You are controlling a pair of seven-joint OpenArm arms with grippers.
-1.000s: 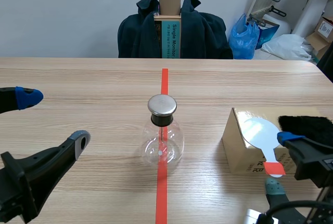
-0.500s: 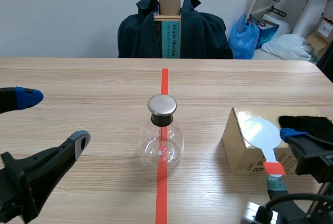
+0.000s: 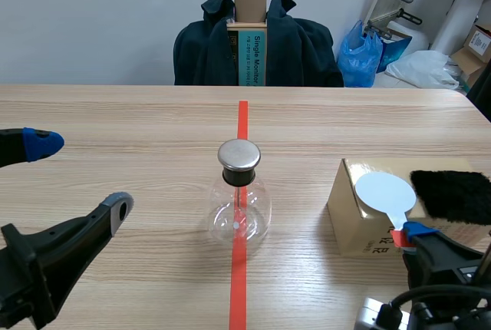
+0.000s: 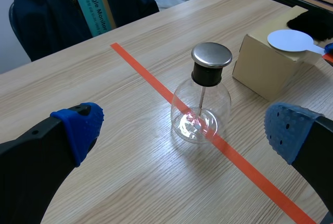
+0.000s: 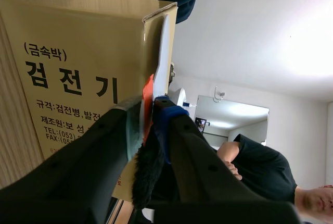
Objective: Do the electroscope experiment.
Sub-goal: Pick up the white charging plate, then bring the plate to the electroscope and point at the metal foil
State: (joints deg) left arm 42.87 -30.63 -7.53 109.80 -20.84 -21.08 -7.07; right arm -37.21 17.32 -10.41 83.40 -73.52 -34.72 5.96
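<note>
Your right gripper [image 5: 148,110] pinches the paddle [image 3: 383,190] by its red handle, the disc resting on the box [image 3: 345,209] ahead, likely for lifting it; your left gripper [image 3: 80,174] stands wide open, with the flask [image 4: 202,107] ahead between its fingers, untouched.

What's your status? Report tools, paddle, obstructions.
Left tool open, short of electroscope flask. Right tool shut on paddle by its red handle, disc on cardboard box. Nothing between paddle and flask.
</note>
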